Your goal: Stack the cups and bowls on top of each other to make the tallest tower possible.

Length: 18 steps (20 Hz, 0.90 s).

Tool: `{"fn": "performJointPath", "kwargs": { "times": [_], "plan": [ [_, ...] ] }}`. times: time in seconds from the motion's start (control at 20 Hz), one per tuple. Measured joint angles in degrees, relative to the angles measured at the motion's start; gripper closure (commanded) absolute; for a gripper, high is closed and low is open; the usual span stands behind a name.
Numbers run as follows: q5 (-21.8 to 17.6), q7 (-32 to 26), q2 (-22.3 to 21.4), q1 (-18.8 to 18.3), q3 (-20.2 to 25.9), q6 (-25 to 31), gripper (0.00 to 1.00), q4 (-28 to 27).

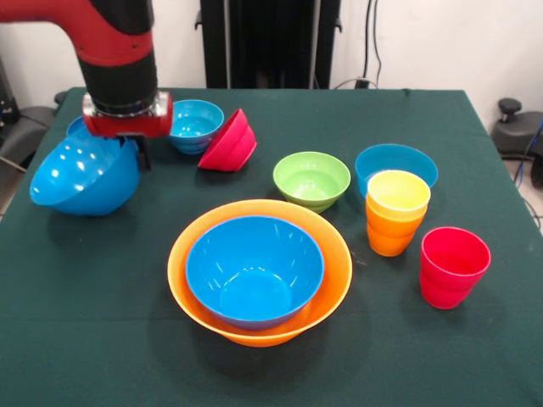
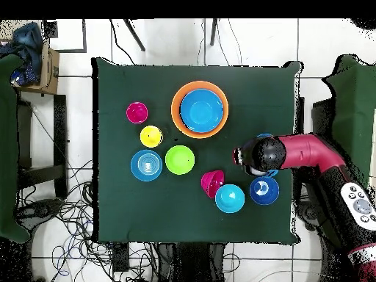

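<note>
Gripper (image 1: 140, 148) closed on rim of large blue bowl (image 1: 83, 176), tilted, left of orange bowl (image 1: 259, 271) (tower base, one blue bowl (image 1: 254, 270) nested). Level it before lowering, centred. Cups (image 1: 396, 212) right of base.

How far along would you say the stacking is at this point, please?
Done: one blue bowl nested in the orange bowl; yellow cup in the orange cup. In hand: the gripper at a tilted large blue bowl. Left: green bowl, red bowl, other blue bowls, red cup.
</note>
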Motion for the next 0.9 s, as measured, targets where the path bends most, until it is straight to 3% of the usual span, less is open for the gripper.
{"fn": "performJointPath", "kwargs": {
  "times": [0.3,0.9],
  "plan": [
    [2.8,-3.0,-1.64,-0.45,0.18,4.39,1.0,-0.01],
    [7.5,-3.73,-2.57,-0.41,0.78,7.35,1.0,-0.65]
  ]
}}
